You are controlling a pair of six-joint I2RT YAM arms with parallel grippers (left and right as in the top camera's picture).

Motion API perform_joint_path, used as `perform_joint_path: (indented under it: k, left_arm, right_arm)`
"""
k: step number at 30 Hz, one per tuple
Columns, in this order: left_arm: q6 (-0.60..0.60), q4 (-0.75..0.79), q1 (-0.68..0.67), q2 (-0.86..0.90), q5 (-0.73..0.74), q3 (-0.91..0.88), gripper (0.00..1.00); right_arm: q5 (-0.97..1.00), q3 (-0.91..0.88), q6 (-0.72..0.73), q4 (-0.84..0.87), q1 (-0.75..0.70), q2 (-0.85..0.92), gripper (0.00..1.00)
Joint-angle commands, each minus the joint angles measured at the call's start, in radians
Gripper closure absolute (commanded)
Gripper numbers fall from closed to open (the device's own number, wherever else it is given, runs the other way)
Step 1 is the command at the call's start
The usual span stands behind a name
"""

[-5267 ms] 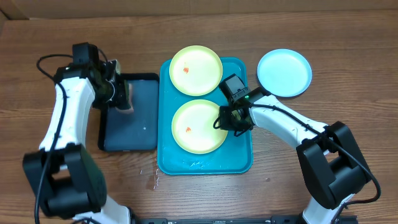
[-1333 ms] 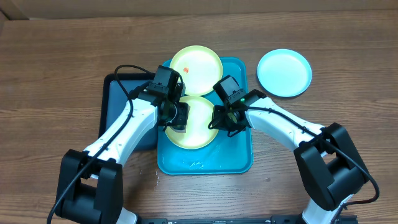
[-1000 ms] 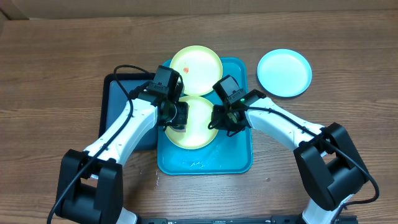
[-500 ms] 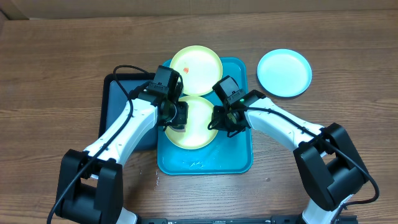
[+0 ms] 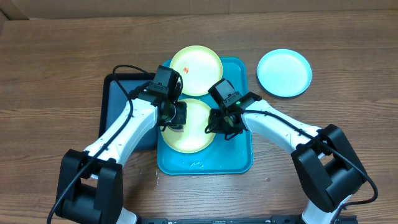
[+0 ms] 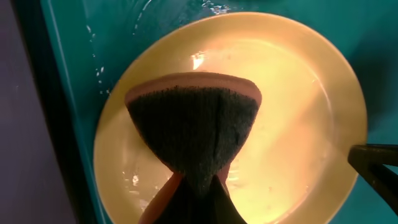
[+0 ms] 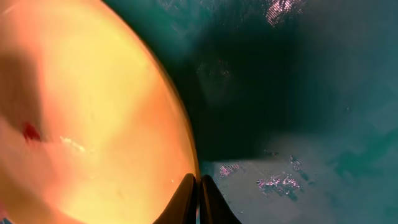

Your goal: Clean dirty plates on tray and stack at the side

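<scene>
Blue plate (image 5: 284,73) set aside; left hand (image 5: 176,118) clamps sponge (image 6: 196,130) on near yellow plate (image 5: 193,134), right hand (image 5: 219,124) pinches its rim; far plate (image 5: 196,70) unwashed.

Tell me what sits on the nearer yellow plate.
A sponge, held by the left hand, rests on the plate. A red speck shows elsewhere; the surface beneath the sponge is hidden.
</scene>
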Motion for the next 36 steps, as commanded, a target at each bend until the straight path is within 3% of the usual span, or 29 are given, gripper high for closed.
perform_joint_path:
  k: [1,19,22,36]
  left_arm:
    - [-0.033,-0.006,-0.007,0.005,-0.051,-0.003,0.96]
    - [-0.032,-0.01,-0.007,0.076,-0.044,-0.016,0.96]
    - [-0.032,0.002,-0.007,0.083,-0.044,-0.016,0.96]
    - [-0.032,0.008,-0.007,0.083,-0.043,-0.016,0.96]
  right_arm:
    - [0.01,-0.005,-0.004,0.005,0.003,-0.01,0.96]
    - [0.01,-0.005,-0.004,0.027,0.003,-0.01,0.95]
    - [0.01,-0.005,-0.004,0.027,0.003,-0.01,0.83]
    - [0.01,-0.005,-0.004,0.031,0.006,-0.01,0.83]
